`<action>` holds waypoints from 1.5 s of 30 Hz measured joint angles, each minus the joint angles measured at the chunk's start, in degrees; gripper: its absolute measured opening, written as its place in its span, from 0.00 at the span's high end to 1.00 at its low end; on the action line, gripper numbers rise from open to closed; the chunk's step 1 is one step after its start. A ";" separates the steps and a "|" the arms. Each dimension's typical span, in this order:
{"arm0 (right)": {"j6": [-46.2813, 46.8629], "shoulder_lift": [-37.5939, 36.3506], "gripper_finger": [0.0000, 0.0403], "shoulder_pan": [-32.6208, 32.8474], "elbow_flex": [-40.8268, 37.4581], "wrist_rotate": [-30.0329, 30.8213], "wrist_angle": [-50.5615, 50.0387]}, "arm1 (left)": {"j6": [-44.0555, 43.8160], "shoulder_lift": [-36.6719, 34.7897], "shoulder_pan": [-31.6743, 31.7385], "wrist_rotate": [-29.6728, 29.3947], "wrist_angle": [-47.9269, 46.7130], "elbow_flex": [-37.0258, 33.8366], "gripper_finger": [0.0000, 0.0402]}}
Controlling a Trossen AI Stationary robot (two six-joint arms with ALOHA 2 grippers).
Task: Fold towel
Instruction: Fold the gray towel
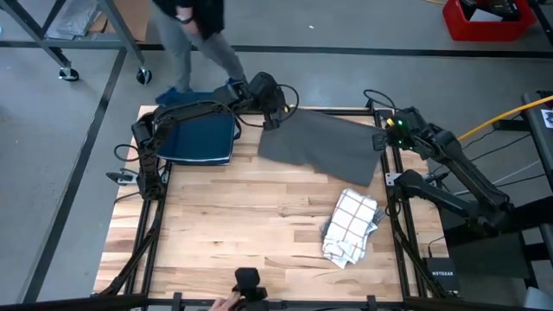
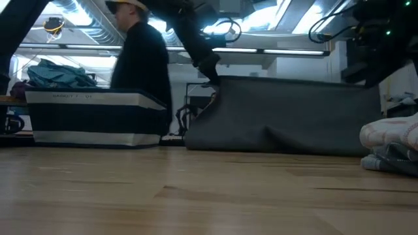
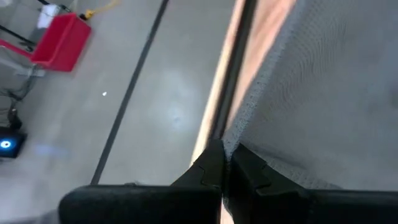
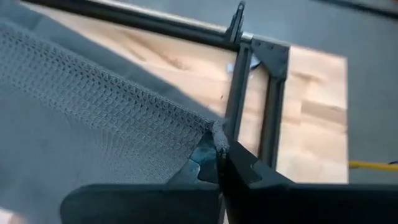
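Both grippers, left gripper (image 1: 275, 119) and right gripper (image 1: 386, 131), pinch the far corners of the grey towel (image 1: 324, 147) lifted beyond the checked cloth (image 1: 351, 226), where uneven pulling could slip a corner free.

A lab or workshop: bare grey concrete floor (image 1: 95, 104) with dark tape lines, metal-framed wooden table (image 1: 233, 225), red bin (image 1: 484, 24), exposed ceiling ducts (image 2: 72, 16), person (image 2: 140, 62) passing behind.
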 joint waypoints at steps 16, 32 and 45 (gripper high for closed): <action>-3.44 -0.44 1.00 0.07 -0.22 17.27 7.99 | 9.28 0.51 1.76 6.72 7.51 0.03 1.00; -10.87 4.55 1.00 0.00 -2.13 22.28 12.98 | 6.59 8.59 3.39 3.98 14.85 0.02 1.00; -12.20 14.71 1.00 -0.02 -2.76 14.56 11.64 | 9.73 8.40 3.88 4.07 6.50 0.02 1.00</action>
